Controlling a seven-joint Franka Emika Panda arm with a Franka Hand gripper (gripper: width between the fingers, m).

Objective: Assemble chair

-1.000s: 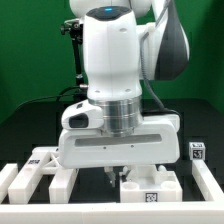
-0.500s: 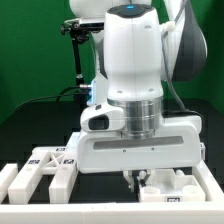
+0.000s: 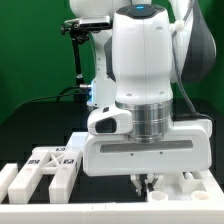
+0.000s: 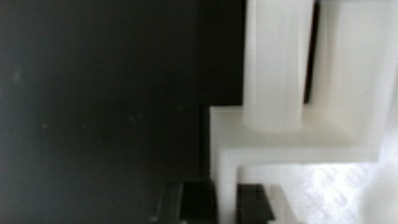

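Observation:
My gripper (image 3: pixel 147 185) is down at the table, right of the middle in the exterior view, under the big white robot hand. In the wrist view my gripper (image 4: pixel 222 200) has both dark fingers (image 4: pixel 185 200) set close on either side of a thin white edge of a chair part (image 4: pixel 285 120), an L-shaped matte white slab on the dark table. That part (image 3: pixel 188 181) shows only partly in the exterior view, behind the hand. More tagged white chair parts (image 3: pixel 45 162) lie at the exterior view's left.
A low white border rail (image 3: pixel 12 183) runs along the front. A black stand (image 3: pixel 76 55) rises at the back left before the green backdrop. The robot body hides much of the table's right half.
The arm has moved toward the exterior view's right over the last second. The white chair part at the fingers has shifted right along with it. The left parts have not moved.

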